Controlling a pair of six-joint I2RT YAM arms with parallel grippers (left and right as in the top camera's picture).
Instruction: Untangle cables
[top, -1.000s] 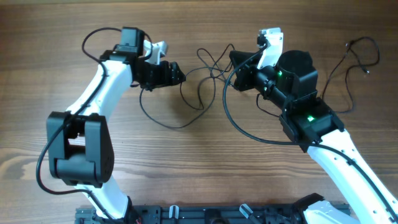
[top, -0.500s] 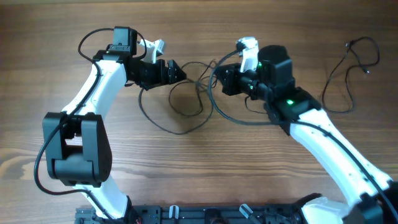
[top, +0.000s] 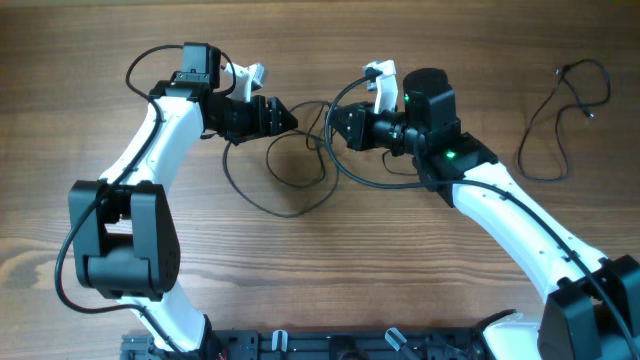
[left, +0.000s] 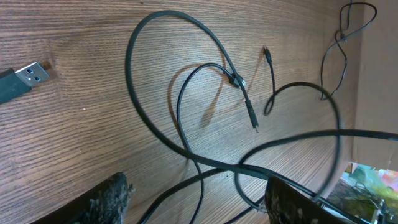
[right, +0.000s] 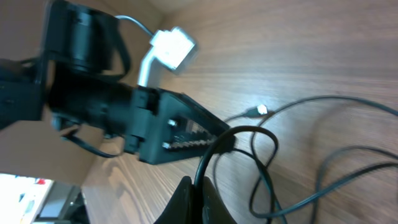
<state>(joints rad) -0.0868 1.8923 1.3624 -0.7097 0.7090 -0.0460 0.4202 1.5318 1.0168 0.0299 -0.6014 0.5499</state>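
Thin black cables (top: 325, 160) lie in tangled loops on the wooden table between my two grippers. My left gripper (top: 283, 114) faces right at the tangle's left edge. In its wrist view the left gripper (left: 199, 190) stands open, and two cable strands (left: 129, 68) run across the gap without being pinched. My right gripper (top: 338, 127) faces left, close to it. In the right wrist view the right gripper (right: 200, 186) is shut on one black cable (right: 214, 152) that arcs up from its tips. A small plug end (right: 262, 110) rests on the wood.
Another thin black cable (top: 524, 145) lies apart in loose loops at the far right. A USB plug (left: 25, 79) rests on the table left of the tangle. Thick black arm wires loop beside both wrists. A black rail (top: 300, 345) runs along the front edge.
My right arm has swung left with the cable in its jaws, ending close to the left gripper. The left gripper stayed in place.
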